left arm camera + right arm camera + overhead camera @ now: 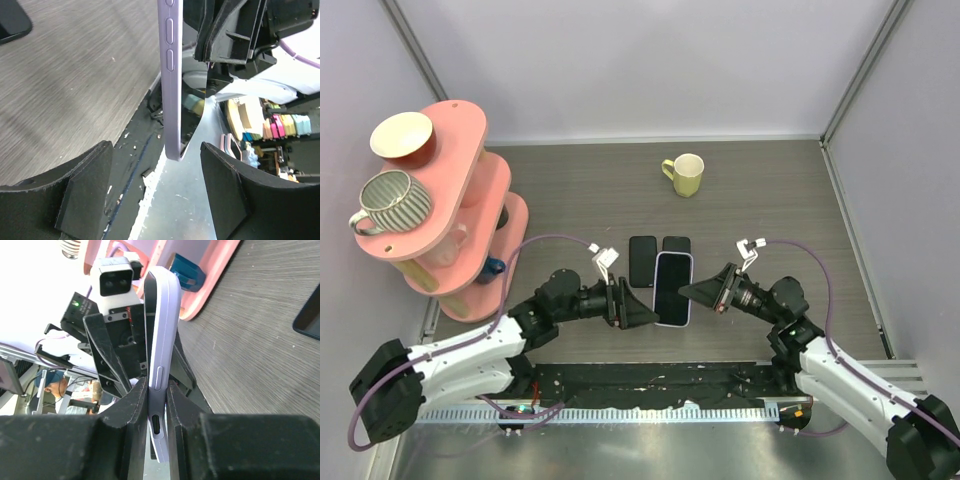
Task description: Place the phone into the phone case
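Looks like the tail end of the seating step. The phone (672,285) lies screen-up inside the lavender phone case (171,90), near the front of the bench (770,220) between the 2 arms. The right claw (156,390) is pinched tight on the cased phone's long right side by the side button, while the left claw (156,167) gapes wide, 1 finger either side of the case edge and touching neither. My guess is the next move calls for checking all 4 corners are snapped in, then a gentle set-down (2 bare dark phones (642,260) lie just behind, so mind those). No brand, label or writing is readable anywhere.
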